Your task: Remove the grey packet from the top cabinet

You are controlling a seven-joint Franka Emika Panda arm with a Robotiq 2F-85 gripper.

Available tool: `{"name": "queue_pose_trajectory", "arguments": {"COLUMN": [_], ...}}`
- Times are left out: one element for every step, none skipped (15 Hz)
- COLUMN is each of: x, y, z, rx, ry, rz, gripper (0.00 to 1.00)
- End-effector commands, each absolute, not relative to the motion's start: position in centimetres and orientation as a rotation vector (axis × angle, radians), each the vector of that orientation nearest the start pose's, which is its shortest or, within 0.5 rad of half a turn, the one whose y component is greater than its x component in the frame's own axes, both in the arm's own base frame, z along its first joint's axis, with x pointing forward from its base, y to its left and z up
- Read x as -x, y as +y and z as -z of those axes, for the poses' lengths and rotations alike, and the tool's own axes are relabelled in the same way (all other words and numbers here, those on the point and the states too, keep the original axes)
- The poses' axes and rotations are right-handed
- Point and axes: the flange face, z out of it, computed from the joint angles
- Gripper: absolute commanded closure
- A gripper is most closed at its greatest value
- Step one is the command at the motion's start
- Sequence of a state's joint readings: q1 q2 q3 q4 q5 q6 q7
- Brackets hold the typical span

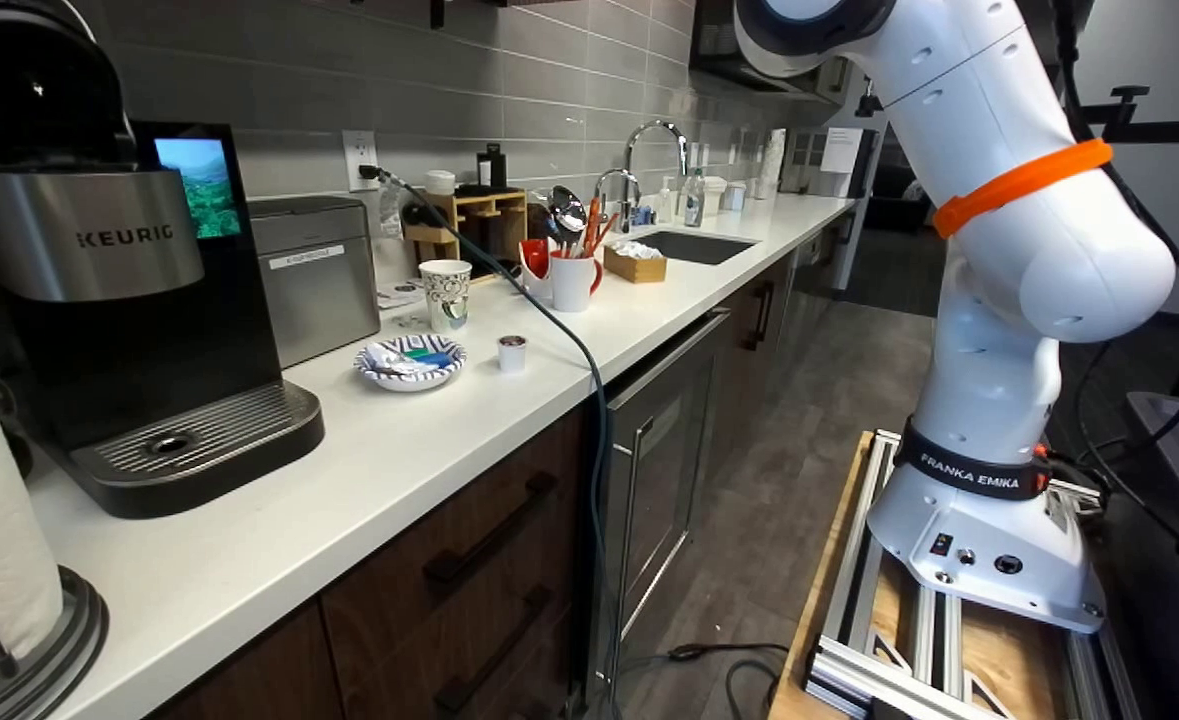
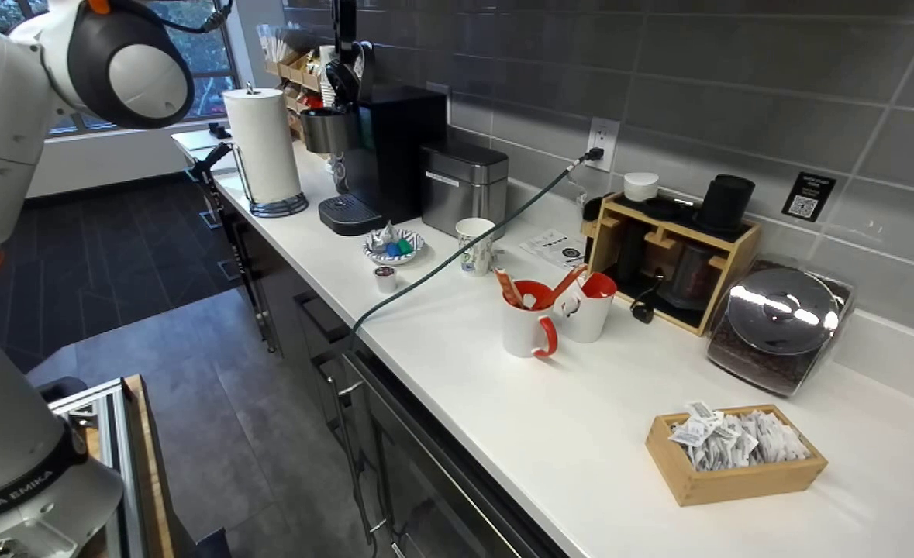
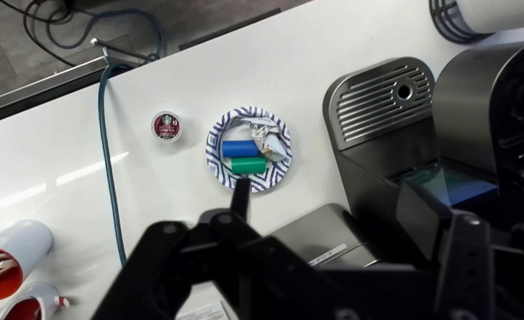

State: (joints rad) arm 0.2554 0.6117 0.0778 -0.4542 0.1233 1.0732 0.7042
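Note:
My gripper is open in the wrist view, its two black fingers wide apart with nothing between them. It hangs high over the counter by the coffee maker. A dark fingertip pokes in at the top of an exterior view, and a dark finger also shows in an exterior view. Of the top cabinet only a sliver of bottom edge shows; its inside is out of view. No packet shows in it. A crumpled silver packet lies in the patterned paper bowl; I cannot tell if it is the grey one.
The Keurig coffee maker, metal bin, coffee pod, paper cup and white mugs stand on the white counter. A green cable crosses it from the wall outlet. A paper towel roll stands beyond.

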Motion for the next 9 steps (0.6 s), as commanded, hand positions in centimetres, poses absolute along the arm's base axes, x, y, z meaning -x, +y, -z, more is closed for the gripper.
{"name": "queue_pose_trajectory", "arguments": {"x": [-57.2, -56.5, -55.7, -55.0, -54.4, -53.9, -53.7, -54.7, -54.4], "y": [20.7, 20.8, 20.9, 21.0, 20.9, 21.0, 21.0, 21.0, 21.0], "z": [-70.8, -70.8, -70.9, -71.1, -71.4, -72.0, -72.5, -71.7, -72.1], "rx": [2.974, 2.995, 3.035, 3.06, 3.083, 3.109, 3.119, 3.079, 3.09], "ry": [0.335, 0.297, 0.25, 0.188, 0.138, 0.089, 0.077, 0.143, 0.118], "rz": [-0.246, -0.289, -0.311, -0.329, -0.333, -0.312, -0.271, -0.289, -0.27], "gripper": [0.0, 0.0, 0.0, 0.0, 0.0, 0.0, 0.0, 0.0, 0.0]}}
